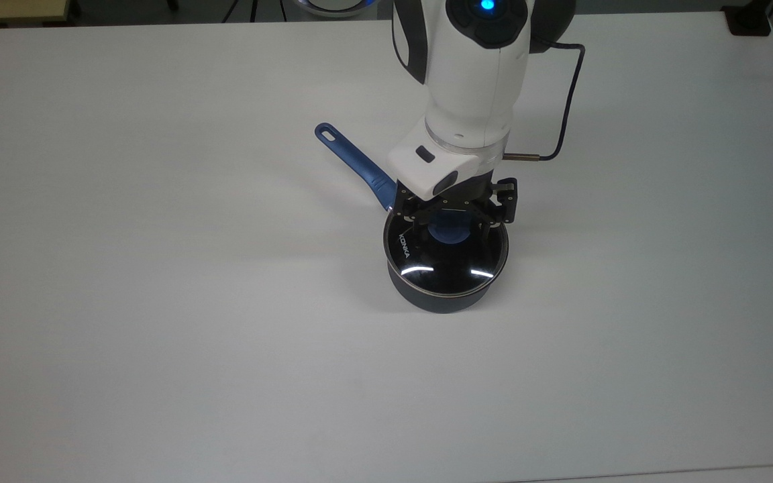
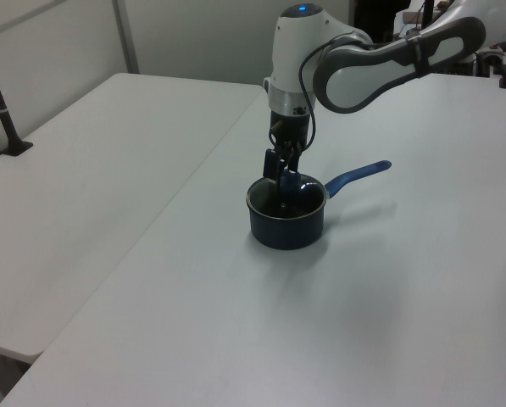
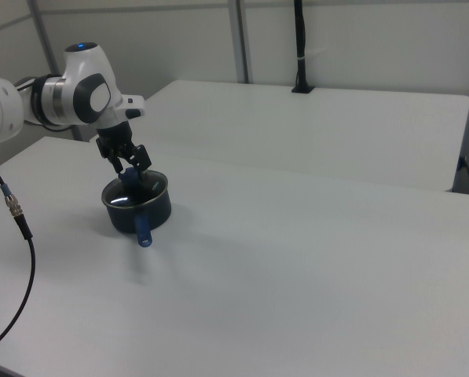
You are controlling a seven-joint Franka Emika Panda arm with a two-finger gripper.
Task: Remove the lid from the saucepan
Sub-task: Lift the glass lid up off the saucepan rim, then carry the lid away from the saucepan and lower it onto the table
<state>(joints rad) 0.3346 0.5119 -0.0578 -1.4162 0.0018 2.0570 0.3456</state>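
Observation:
The dark saucepan (image 1: 437, 298) stands mid-table with the glass lid (image 1: 447, 265) sitting on it, white KONKA lettering at the top view's left of the disc. Its blue handle (image 1: 353, 157) points up-left in the top view. My gripper (image 1: 453, 227) is down over the lid, open, one finger on each side of the blue knob (image 1: 449, 234), which is partly hidden by the hand. From the left view, the gripper (image 2: 282, 174) hangs just over the pan (image 2: 286, 229). In the right view the gripper (image 3: 130, 166) stands over the pan (image 3: 144, 212).
The white table (image 1: 158, 268) spreads wide on all sides of the pan. A black cable (image 1: 564, 107) loops off the arm's wrist. A second table (image 2: 83, 170) adjoins, with a black post (image 2: 2, 110) on it. A dark object (image 1: 749, 20) sits at the far corner.

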